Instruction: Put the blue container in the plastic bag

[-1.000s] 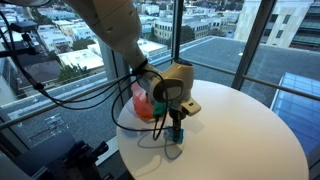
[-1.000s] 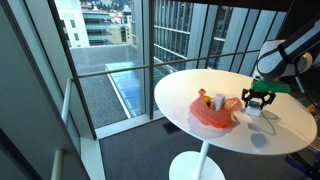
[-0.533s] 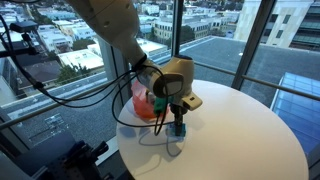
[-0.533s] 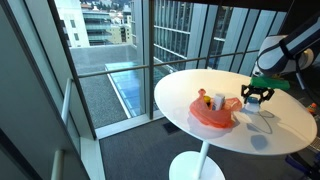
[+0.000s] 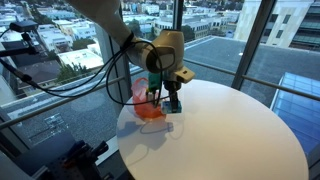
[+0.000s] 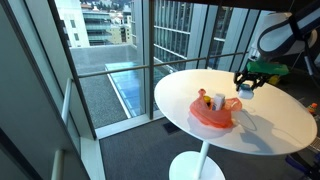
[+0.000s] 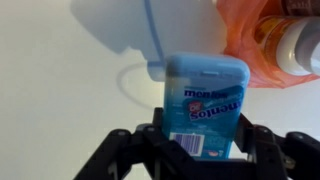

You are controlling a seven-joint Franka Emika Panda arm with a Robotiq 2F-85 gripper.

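Observation:
My gripper (image 7: 198, 140) is shut on the blue container (image 7: 204, 100), a light blue Mentos box with a barcode, held between both fingers. In both exterior views the gripper (image 5: 172, 103) (image 6: 247, 84) holds the box (image 5: 173, 106) lifted above the round white table (image 5: 240, 130). The orange plastic bag (image 5: 148, 103) lies on the table near its edge, just beside and below the gripper, with a few items inside. It also shows in an exterior view (image 6: 212, 110) and at the top right of the wrist view (image 7: 265, 40).
The table (image 6: 270, 125) is round, on a single pedestal, beside floor-to-ceiling windows. Black cables hang from the arm over the table's edge (image 5: 120, 75). Bottles or jars (image 7: 295, 45) lie inside the bag.
The gripper has risen from the table with the blue container in it and moved toward the orange bag. The bag has not moved.

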